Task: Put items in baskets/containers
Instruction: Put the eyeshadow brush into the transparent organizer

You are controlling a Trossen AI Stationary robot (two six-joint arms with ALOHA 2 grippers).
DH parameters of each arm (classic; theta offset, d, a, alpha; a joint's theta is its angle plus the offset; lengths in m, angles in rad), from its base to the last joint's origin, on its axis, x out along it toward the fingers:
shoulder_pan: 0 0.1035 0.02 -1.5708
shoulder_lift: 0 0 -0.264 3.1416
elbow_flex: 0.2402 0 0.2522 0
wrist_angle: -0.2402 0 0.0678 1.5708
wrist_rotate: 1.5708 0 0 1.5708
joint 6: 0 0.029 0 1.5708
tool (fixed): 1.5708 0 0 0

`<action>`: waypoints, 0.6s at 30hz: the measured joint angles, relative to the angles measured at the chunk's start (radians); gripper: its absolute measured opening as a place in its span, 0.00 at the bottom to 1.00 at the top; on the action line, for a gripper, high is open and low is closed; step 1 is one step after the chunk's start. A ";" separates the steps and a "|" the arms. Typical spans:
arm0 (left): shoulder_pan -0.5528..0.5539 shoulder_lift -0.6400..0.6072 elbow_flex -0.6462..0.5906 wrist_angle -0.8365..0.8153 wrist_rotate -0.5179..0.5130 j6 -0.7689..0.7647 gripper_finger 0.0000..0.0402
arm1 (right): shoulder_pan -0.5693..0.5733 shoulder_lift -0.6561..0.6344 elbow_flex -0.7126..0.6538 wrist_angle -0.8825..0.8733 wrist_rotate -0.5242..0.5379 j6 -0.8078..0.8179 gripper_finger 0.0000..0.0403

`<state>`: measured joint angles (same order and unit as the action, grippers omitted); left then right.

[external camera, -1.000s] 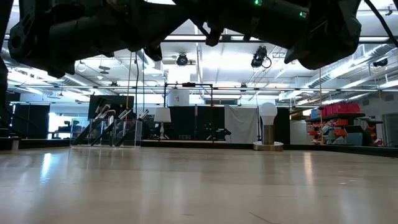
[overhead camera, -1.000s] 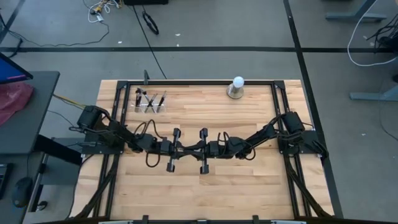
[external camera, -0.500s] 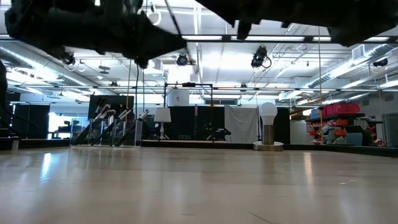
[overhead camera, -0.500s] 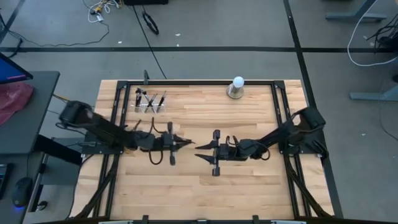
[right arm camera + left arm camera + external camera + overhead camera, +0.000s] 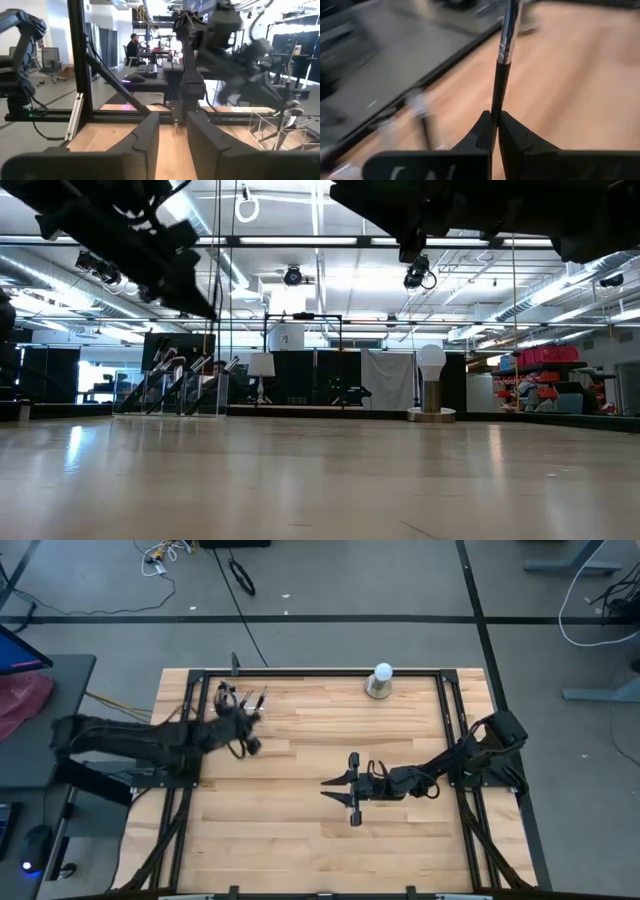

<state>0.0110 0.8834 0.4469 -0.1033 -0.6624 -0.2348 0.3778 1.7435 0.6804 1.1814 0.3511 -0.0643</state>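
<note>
Black-handled brush (image 5: 498, 75) with silvery ferrule; pale wood table (image 5: 400, 740).

The clear holder (image 5: 243, 710) sits near the table's (image 5: 300, 840) far left corner, with brushes (image 5: 262, 697) standing in it. The left gripper (image 5: 238, 721) hangs just beside it. The right gripper (image 5: 328, 783) is mid-table, well apart. The white ball (image 5: 382, 671) stands at the far edge.

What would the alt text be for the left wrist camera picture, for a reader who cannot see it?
The left claw is shut on a thin makeup brush with a black handle and silvery ferrule, pointing away over the blurred wooden table.
</note>
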 joint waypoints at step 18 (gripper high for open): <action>0.599 0.031 0.000 -0.170 0.301 0.069 0.05 | -0.003 0.000 0.000 0.000 0.000 0.000 0.24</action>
<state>0.6097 0.9146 0.4469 -0.2732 -0.3609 -0.1661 0.3744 1.7435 0.6804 1.1816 0.3511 -0.0647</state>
